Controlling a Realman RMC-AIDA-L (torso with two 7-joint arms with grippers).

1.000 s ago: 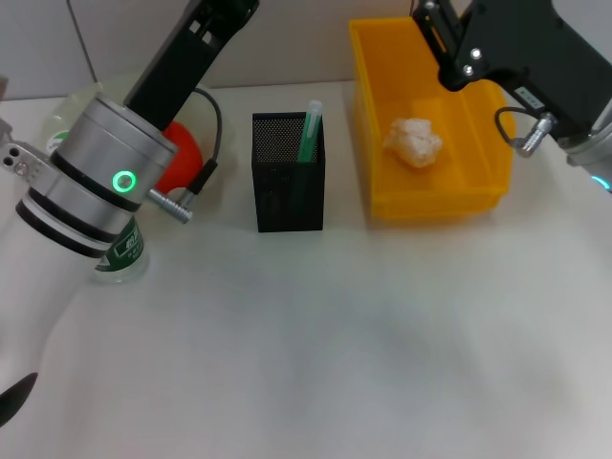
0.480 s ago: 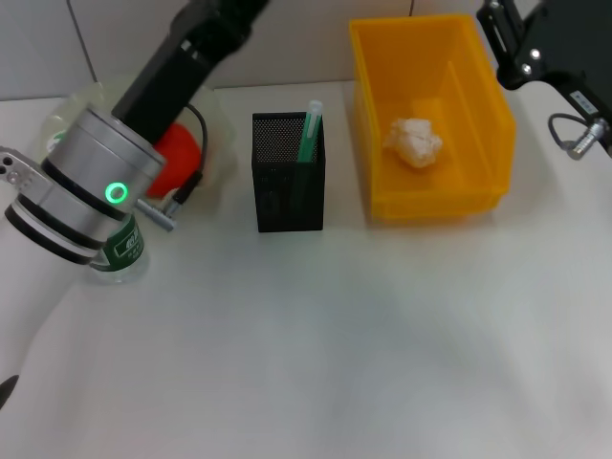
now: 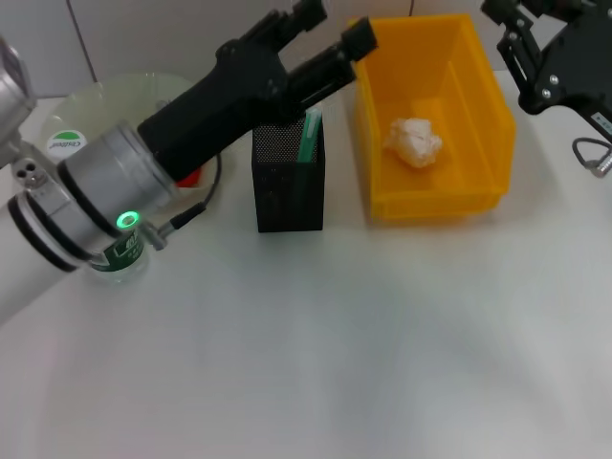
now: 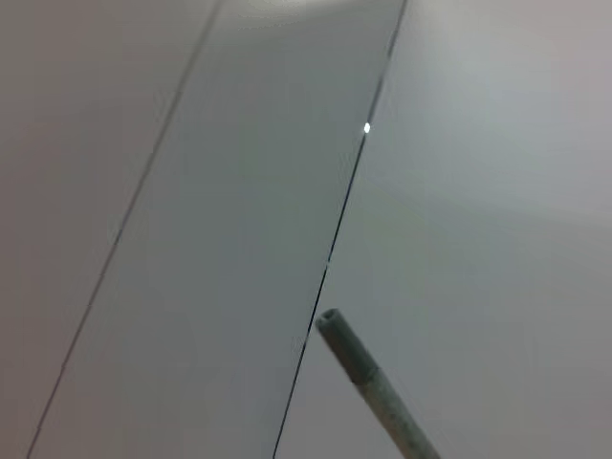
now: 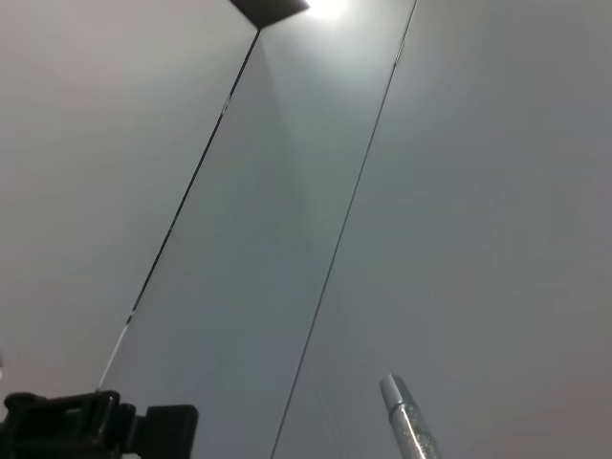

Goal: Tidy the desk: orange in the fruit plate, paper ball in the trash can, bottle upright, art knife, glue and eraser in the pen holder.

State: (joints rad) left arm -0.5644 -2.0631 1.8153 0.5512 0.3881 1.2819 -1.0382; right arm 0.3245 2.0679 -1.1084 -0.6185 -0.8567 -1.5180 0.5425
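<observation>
From my station, the paper ball (image 3: 414, 141) already lies in the trash can (image 3: 483, 182) just beside the pen holder (image 3: 288, 186), above which my left gripper (image 3: 335, 33) hangs parted and empty, so I judge little remains.

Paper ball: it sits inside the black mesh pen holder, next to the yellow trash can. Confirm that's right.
Not right. The head view shows the paper ball lying inside the yellow trash can, not in the pen holder. The black mesh pen holder does stand next to the trash can and holds a green stick-like item instead.
</observation>
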